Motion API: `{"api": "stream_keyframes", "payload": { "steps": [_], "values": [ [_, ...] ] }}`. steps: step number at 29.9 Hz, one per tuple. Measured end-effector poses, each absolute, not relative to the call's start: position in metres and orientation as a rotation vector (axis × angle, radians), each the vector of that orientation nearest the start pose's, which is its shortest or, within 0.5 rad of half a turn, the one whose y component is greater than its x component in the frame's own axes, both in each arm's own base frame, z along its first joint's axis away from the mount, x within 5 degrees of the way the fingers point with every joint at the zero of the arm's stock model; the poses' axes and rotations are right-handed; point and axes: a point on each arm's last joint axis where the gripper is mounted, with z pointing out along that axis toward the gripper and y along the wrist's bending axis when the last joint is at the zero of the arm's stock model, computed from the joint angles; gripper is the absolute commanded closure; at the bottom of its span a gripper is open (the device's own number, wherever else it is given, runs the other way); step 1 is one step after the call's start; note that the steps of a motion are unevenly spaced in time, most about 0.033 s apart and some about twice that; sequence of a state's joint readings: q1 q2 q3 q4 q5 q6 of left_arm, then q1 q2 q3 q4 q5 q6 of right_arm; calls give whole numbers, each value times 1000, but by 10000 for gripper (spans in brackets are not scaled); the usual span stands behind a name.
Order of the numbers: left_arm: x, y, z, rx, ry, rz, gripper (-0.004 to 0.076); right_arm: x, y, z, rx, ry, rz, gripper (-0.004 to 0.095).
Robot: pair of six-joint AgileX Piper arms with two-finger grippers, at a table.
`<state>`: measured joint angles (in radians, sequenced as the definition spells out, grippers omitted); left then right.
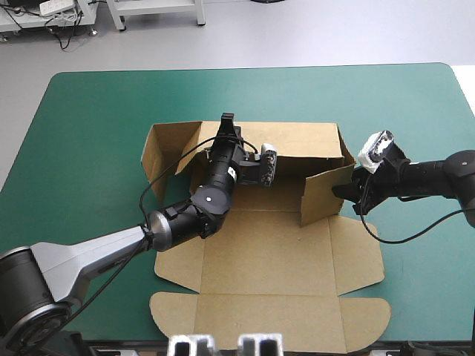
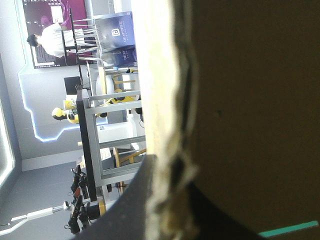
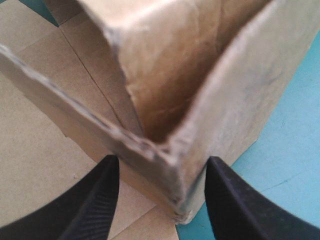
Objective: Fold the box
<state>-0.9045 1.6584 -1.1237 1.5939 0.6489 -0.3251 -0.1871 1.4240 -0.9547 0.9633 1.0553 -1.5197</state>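
Observation:
The brown box point(image 1: 274, 259) lies in the middle of the table, its base and front flaps flat. Its back wall point(image 1: 297, 141) and a right side wall point(image 1: 326, 191) stand raised. My left gripper point(image 1: 226, 124) reaches over the box to the top edge of the back wall. In the left wrist view the board's edge point(image 2: 162, 100) runs between the black fingers point(image 2: 122, 210), which are shut on it. My right gripper point(image 1: 347, 191) is at the outer corner of the right wall. Its fingertips point(image 3: 107, 172) stand apart, open, with that corner point(image 3: 175, 150) between them.
The teal-green cover point(image 1: 96, 111) shows as a wide strip on the left, right and back of the box. The box's rounded lid flap point(image 1: 274, 322) lies near the table's front edge. A left side flap point(image 1: 167, 148) stands half raised beside my left arm.

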Motion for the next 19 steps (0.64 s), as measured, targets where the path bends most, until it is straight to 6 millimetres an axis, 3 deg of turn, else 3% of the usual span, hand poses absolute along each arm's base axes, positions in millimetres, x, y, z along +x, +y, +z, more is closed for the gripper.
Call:
{"api": "stream_keyframes", "payload": {
  "steps": [5,11,15,17,19],
  "values": [
    [269,-253,282,1549,1288,884,734,277,17,277,-961,2070,607,412],
    [269,-253,282,1549,1288,884,734,294,34,251,-954,2107,697,458],
    [269,-250,282,1537,1304,910,734,303,39,245,-878,2104,713,669],
    [270,-250,282,1536,1307,914,734,307,38,245,-838,2103,690,853],
    [270,-249,282,1534,1308,923,734,309,37,245,-806,2098,676,921]
  ]
}}
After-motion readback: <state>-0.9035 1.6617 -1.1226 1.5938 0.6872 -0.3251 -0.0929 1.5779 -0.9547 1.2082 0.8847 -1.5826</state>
